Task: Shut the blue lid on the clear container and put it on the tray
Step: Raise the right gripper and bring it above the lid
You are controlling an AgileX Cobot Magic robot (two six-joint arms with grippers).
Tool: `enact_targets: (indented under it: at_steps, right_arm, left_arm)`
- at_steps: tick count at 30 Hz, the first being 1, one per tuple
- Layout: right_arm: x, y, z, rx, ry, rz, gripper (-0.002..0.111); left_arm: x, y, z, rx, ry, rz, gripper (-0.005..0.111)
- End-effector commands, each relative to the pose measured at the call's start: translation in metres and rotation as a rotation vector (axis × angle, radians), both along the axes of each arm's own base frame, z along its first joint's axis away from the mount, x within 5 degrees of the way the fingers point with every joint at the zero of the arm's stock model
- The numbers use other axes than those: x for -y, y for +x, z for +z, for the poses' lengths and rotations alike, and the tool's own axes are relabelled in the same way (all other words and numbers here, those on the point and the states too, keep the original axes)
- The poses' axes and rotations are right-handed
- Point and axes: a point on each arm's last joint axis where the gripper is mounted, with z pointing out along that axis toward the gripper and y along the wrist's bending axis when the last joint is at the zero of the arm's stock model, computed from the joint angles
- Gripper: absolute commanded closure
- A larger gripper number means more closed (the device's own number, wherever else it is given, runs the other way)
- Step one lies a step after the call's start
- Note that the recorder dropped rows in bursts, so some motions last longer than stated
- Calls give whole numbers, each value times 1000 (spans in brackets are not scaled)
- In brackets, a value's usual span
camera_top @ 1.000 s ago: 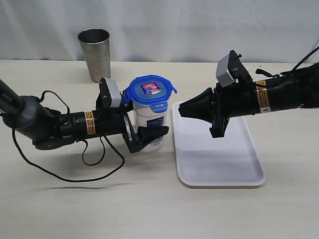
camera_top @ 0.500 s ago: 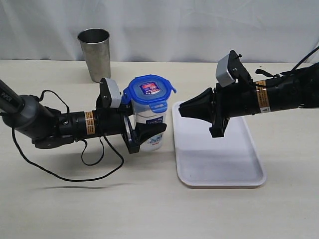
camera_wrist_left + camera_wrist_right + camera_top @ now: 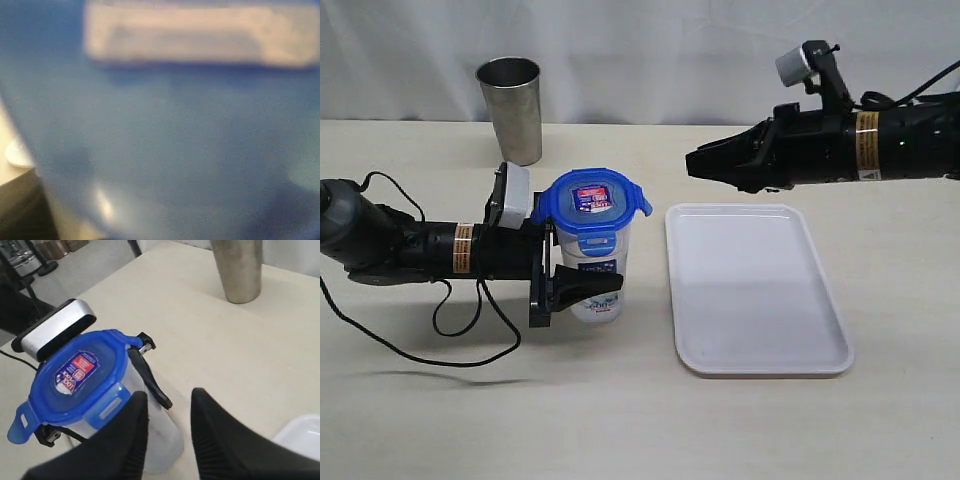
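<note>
The clear container (image 3: 605, 255) stands on the table left of the tray (image 3: 750, 345), and my left gripper (image 3: 595, 272) is shut on its body, one black finger (image 3: 588, 284) across the front. The blue lid (image 3: 590, 200) sits on top. In the right wrist view one lid flap (image 3: 112, 402) is folded down and another (image 3: 20, 427) sticks out. My right gripper (image 3: 695, 163) hangs in the air above the tray's far left corner, open and holding nothing. The left wrist view is filled by a blurred blue surface; its jaws are hidden there.
A steel tumbler (image 3: 510, 105) stands at the back left. A black cable (image 3: 470, 340) loops on the table under the left arm. A white cloth hangs along the table's back edge.
The left gripper has slid the container to the left, away from the tray. The right gripper has risen and swung toward the back, and its shut jaws have parted.
</note>
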Motion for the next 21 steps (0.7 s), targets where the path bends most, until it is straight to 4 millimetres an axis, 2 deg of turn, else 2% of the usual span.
enact_targets:
  at_steps: [1,4,8,9,11,12,13,14,16,18,20,21]
  right_arm:
    - [-15,-12,23,-15,-106,-98,78]
    - [-38,-22,35,-9,-122,-255,78]
    - [-54,-33,47,18,-112,-402,78]
    - [-56,-33,49,40,-120,-410,78]
    - [-60,-31,63,194,-203,-410,78]
    - [-61,-29,68,275,-262,-424,78]
    - [-59,-26,74,353,-324,-509,78]
    - [-51,-23,84,433,-391,-692,78]
    - [-41,-23,92,490,-464,-864,78]
    - [-33,-23,90,341,-468,-926,78]
    - [-32,-20,85,131,-454,-795,77]
    - [-32,-18,86,55,-407,-711,72]
  left_arm:
    - [-2,-3,-8,-12,77,-27,107]
    - [-2,-3,-8,-12,76,-25,107]
    - [-2,-2,-8,-14,71,-13,107]
    - [-2,-2,-8,-14,70,-11,107]
    - [-2,-2,-8,-14,69,-9,107]
    - [-2,-2,-8,-14,69,-8,107]
    - [-2,-1,-8,-15,68,-5,107]
    - [-2,-1,-8,-15,67,-4,107]
    - [-2,-1,-8,-15,65,1,107]
    - [-2,0,-7,-16,62,9,107]
    - [-2,0,-7,-16,62,9,107]
    - [-2,-2,-8,-14,70,-12,107]
